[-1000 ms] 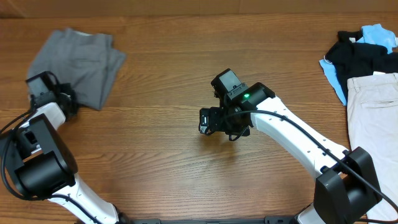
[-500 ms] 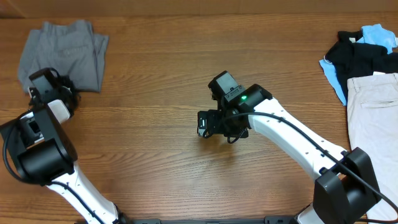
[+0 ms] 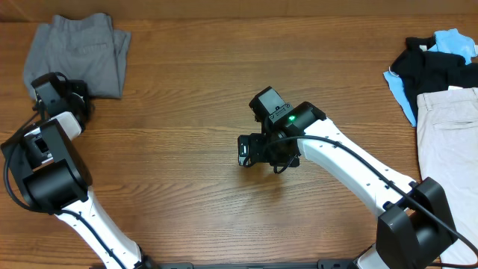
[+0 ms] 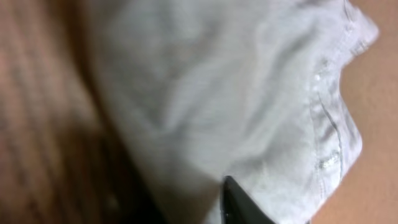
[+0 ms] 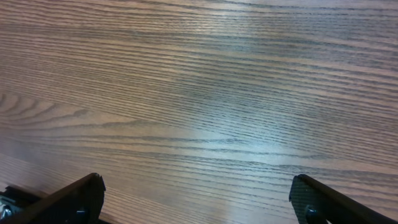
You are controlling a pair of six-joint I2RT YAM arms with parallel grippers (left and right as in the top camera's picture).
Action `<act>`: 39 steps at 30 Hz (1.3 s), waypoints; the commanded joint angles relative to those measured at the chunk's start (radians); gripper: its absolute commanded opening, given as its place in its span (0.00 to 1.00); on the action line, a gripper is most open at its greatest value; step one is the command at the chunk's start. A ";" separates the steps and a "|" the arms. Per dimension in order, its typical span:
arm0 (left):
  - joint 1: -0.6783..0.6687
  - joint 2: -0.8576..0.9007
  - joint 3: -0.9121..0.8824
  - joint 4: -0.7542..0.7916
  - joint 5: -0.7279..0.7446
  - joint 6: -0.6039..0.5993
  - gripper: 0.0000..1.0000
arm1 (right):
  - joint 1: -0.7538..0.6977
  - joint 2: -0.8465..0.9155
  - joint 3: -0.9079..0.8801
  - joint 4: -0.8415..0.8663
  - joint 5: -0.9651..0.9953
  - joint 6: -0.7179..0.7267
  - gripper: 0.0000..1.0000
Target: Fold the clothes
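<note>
The grey trousers (image 3: 78, 58) lie folded in a compact stack at the far left corner of the table. My left gripper (image 3: 73, 99) is at their near edge, opening on the cloth. In the left wrist view the grey trousers (image 4: 236, 93) cover the middle of the frame, blurred, with a stitched seam at the right; one dark finger of my left gripper (image 4: 239, 204) lies on the cloth and the other is hidden. My right gripper (image 3: 246, 148) is open and empty over bare wood at the table's middle, and its right wrist view (image 5: 196, 193) shows only wood between the fingers.
Black garments (image 3: 433, 71) and a light-blue garment (image 3: 454, 41) are heaped at the far right. Pale beige trousers (image 3: 448, 149) lie along the right edge. The table's wood (image 3: 194, 75) shows between the two arms.
The grey trousers slid toward the far left corner and turned squarer to the table edge, with my left gripper moving that way. The right arm barely moved.
</note>
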 commanded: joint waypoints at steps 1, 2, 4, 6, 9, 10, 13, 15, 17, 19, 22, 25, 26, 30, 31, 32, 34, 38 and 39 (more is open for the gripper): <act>-0.013 0.053 -0.005 -0.030 0.098 0.036 0.74 | 0.004 -0.018 -0.002 0.000 0.010 -0.005 1.00; -0.013 0.053 -0.005 -0.031 0.128 0.037 0.80 | 0.004 -0.018 -0.002 -0.002 0.011 -0.006 1.00; -0.009 0.053 -0.005 -0.036 0.190 0.040 0.90 | 0.004 -0.018 -0.002 -0.006 0.011 -0.006 1.00; -0.003 0.053 -0.005 -0.042 0.240 0.039 0.96 | 0.004 -0.018 -0.002 -0.008 0.011 -0.006 1.00; 0.013 0.052 -0.005 -0.078 0.325 0.038 1.00 | 0.004 -0.018 -0.002 -0.023 0.011 -0.006 1.00; 0.021 0.052 -0.005 -0.099 0.350 0.035 1.00 | 0.004 -0.018 -0.002 -0.031 0.011 -0.006 1.00; 0.050 0.044 -0.005 -0.226 0.377 0.032 1.00 | 0.004 -0.018 -0.002 -0.041 0.011 -0.006 1.00; 0.066 0.034 -0.005 -0.311 0.372 0.034 1.00 | 0.004 -0.018 -0.002 -0.040 0.011 -0.006 1.00; 0.085 0.019 -0.005 -0.398 0.356 0.060 1.00 | 0.004 -0.018 -0.002 -0.041 0.011 -0.006 1.00; 0.103 0.001 -0.005 -0.448 0.331 0.103 1.00 | 0.004 -0.018 -0.002 -0.043 0.011 -0.006 1.00; 0.131 -0.037 -0.005 -0.496 0.269 0.163 1.00 | 0.004 -0.018 -0.002 -0.057 0.011 -0.006 1.00; 0.158 -0.077 -0.005 -0.512 0.245 0.227 1.00 | 0.004 -0.018 -0.002 -0.071 0.011 -0.006 1.00; 0.165 -0.092 -0.005 -0.524 0.241 0.241 1.00 | 0.004 -0.018 -0.002 -0.070 0.011 -0.006 1.00; 0.175 -0.160 -0.005 -0.573 0.227 0.274 1.00 | 0.004 -0.018 -0.002 -0.063 0.011 0.007 1.00; 0.174 -0.181 -0.005 -0.587 0.227 0.281 1.00 | 0.004 -0.018 -0.001 -0.056 0.011 0.014 1.00; 0.171 -0.207 -0.005 -0.609 0.230 0.288 1.00 | 0.004 -0.019 -0.001 -0.046 0.012 0.026 1.00; 0.161 -0.260 -0.005 -0.648 0.249 0.314 1.00 | 0.003 -0.029 0.004 -0.016 0.012 0.032 1.00; 0.126 -0.391 -0.005 -0.716 0.303 0.371 1.00 | -0.005 -0.072 0.050 -0.019 0.041 0.032 1.00; 0.116 -0.426 -0.005 -0.727 0.333 0.388 1.00 | -0.009 -0.088 0.068 -0.031 0.041 0.032 1.00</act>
